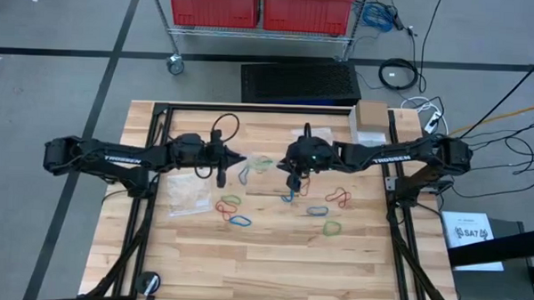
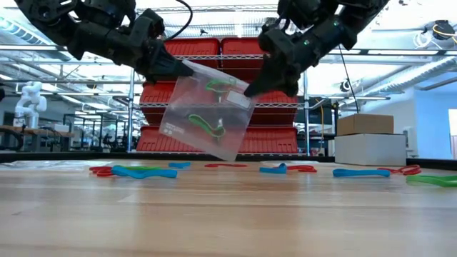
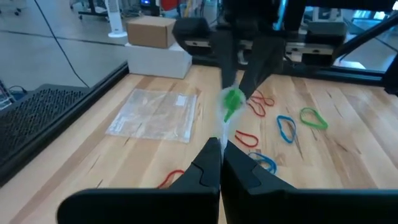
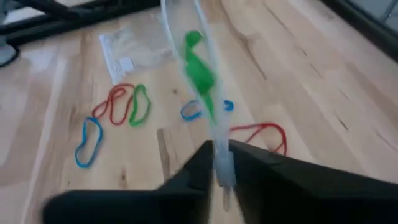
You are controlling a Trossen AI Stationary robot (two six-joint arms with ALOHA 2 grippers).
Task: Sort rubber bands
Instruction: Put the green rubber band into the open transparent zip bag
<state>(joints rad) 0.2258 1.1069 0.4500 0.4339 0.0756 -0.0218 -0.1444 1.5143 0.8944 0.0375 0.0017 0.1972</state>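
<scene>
A small clear plastic bag (image 2: 207, 107) hangs in the air between my two grippers, above the middle of the table. Green rubber bands (image 2: 203, 123) lie inside it; it also shows as the bag (image 1: 262, 161) from above. My left gripper (image 2: 171, 69) is shut on its left upper corner, my right gripper (image 2: 253, 89) on its right upper edge. Loose red, blue and green rubber bands lie flat on the wood beneath and nearer: a blue one (image 1: 240, 221), a green one (image 1: 333, 228), a red one (image 1: 337, 197). My left gripper pinches the bag's upper left corner (image 2: 187, 69) between both fingers, coming level from the table's left. The bag is lifted clear and hangs tilted below the fingers; its edge (image 3: 219, 138) runs into the shut fingertips. My right gripper pinches the bag's upper right edge (image 2: 245, 95) between both fingers, slanting down from the right. The clear film (image 4: 219, 146) disappears between the fingertips, and the bag hangs clear of the table with a green band (image 4: 199, 68) inside.
A second clear bag (image 1: 190, 194) lies flat on the table's left part. A cardboard box on a white box (image 1: 372, 118) stands at the far right corner. Black frame rails (image 1: 160, 146) run along both sides. Bare wood lies toward the near edge (image 1: 271, 275).
</scene>
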